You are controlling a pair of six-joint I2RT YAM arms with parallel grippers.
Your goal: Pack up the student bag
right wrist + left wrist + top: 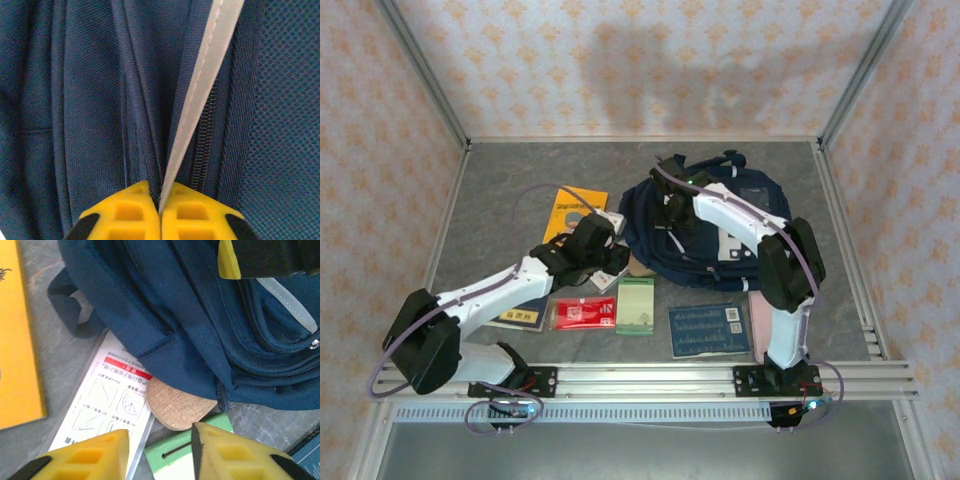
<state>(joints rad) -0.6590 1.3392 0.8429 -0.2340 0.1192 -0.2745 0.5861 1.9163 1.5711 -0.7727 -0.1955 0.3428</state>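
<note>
The student bag [645, 225], navy with grey stripes, lies at the table's back centre. My right gripper [672, 215] rests on top of it. In the right wrist view its yellow fingers [125, 210] are shut on a fold of the bag [85, 100] beside the zip, pinching a grey stripe [205, 80]. My left gripper [617, 262] hovers at the bag's near left edge. It stands open [160, 432] with nothing held, above a green notepad [172, 455], a tan rounded piece [177, 405] tucked under the bag [190, 315], and a white printed card [105, 400].
A yellow book [575, 210] lies left of the bag. Along the front lie a dark booklet [520, 316], a red packet [583, 313], the green notepad [636, 305], a blue card [710, 330] and a pink item [757, 310]. Metal rails edge the table.
</note>
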